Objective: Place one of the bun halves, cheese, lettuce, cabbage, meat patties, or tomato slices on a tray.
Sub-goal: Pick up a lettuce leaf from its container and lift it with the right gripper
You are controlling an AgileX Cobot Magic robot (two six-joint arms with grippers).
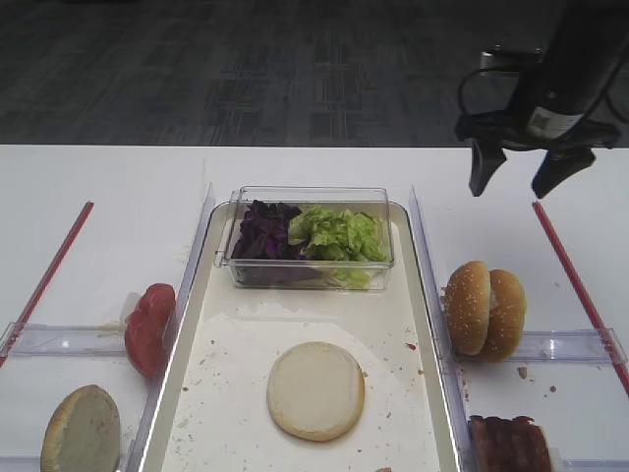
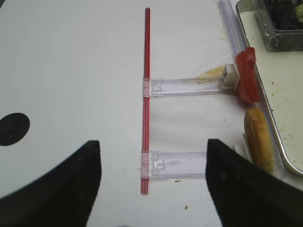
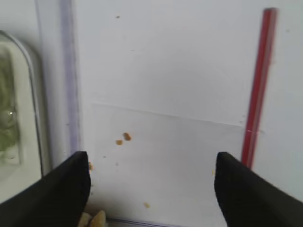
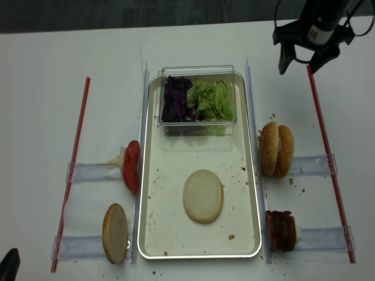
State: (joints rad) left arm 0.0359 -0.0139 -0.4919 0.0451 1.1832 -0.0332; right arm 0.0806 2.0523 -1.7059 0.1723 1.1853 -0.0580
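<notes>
One bun half (image 1: 315,389) lies cut face up on the cream tray (image 1: 236,344). Two more bun halves (image 1: 484,309) stand on edge right of the tray, and another (image 1: 82,431) sits at its left. Tomato slices (image 1: 149,327) stand left of the tray, meat patties (image 1: 509,444) at the lower right. Lettuce (image 1: 339,234) and cabbage (image 1: 265,231) fill a clear tub. Cheese is out of view. My right gripper (image 1: 511,192) hangs open and empty over the far right table (image 3: 150,158). My left gripper (image 2: 152,144) is open and empty, left of the tomato (image 2: 247,80).
The clear tub (image 1: 310,270) stands on the tray's far end. Red strips (image 1: 575,275) (image 2: 146,94) run along both sides of the table, with clear plastic holders (image 2: 184,86) reaching toward the tray. Crumbs speckle the tray and table.
</notes>
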